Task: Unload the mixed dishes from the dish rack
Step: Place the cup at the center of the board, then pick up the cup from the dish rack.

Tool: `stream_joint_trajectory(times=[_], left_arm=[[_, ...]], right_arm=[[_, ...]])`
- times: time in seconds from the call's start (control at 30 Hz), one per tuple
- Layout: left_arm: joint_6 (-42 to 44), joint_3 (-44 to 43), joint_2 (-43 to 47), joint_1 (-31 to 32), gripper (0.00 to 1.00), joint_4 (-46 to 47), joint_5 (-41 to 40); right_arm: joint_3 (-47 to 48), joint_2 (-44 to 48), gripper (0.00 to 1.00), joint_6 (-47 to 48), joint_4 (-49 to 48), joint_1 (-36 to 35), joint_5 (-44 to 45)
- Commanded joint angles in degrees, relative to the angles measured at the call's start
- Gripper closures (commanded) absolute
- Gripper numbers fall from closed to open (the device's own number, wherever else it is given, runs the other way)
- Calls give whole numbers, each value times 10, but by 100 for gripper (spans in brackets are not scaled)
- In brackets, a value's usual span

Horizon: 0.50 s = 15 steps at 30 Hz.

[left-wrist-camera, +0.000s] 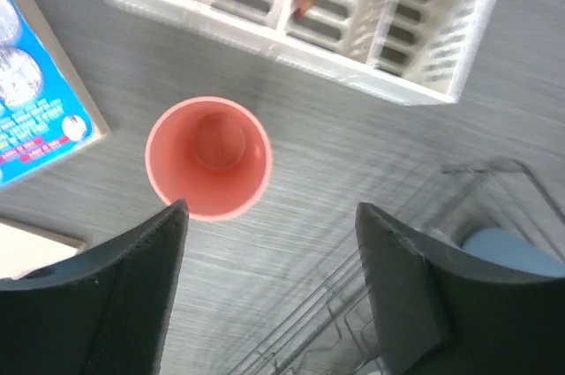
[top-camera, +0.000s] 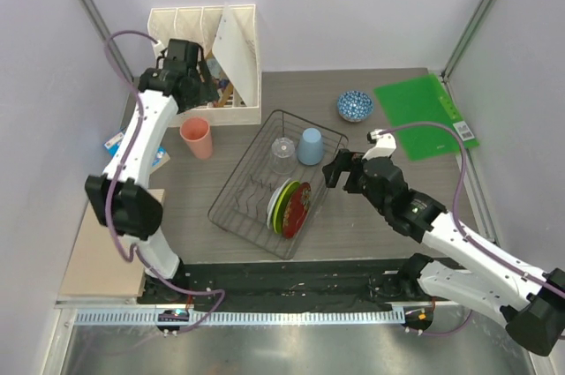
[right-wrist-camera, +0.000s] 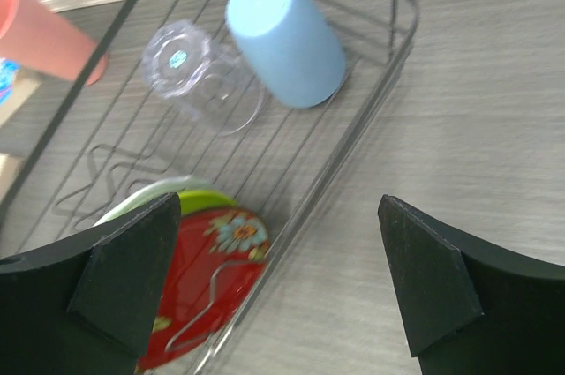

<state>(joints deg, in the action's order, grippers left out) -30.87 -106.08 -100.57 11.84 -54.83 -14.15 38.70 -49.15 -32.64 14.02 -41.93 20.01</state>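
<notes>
Plates stand on edge at the near end of the black wire dish rack (top-camera: 250, 188): a red patterned plate (right-wrist-camera: 207, 278) on the right, up against a green-rimmed plate (right-wrist-camera: 146, 198), with a white plate (top-camera: 274, 204) beyond that. At the rack's far end a clear glass tumbler (right-wrist-camera: 199, 75) and a light blue cup (right-wrist-camera: 287, 40) sit side by side, touching. The pink plastic cup (left-wrist-camera: 209, 157) is already out, upright on the grey counter (top-camera: 349, 234), between the rack and the white slotted file organizer (top-camera: 203, 40). The small blue patterned bowl (top-camera: 355, 105) is on the counter too, beyond the rack's far right corner and near a green folder (top-camera: 424, 115). The left claw (left-wrist-camera: 271, 209) hangs above the pink cup, fingers spread wide with nothing between them. The right claw (right-wrist-camera: 278, 203) hovers just off the rack's right rim, also wide open and empty. A blue printed booklet (left-wrist-camera: 35, 110) lies to the left of the pink cup.
</notes>
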Motion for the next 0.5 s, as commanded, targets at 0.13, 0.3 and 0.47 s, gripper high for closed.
stream_joint_trajectory(times=[0.13,0.3,0.47], left_arm=[[13,147,205,151,0,146,-29],[-15,272,288,179,0,190,2],[-16,359,375,181,0,238,11]], right_arm=[[88,-134,0,86,-75,-1,86],[193,-271,0,108,-51,-1,109],[233,-345,0,122,-85,-1,135]])
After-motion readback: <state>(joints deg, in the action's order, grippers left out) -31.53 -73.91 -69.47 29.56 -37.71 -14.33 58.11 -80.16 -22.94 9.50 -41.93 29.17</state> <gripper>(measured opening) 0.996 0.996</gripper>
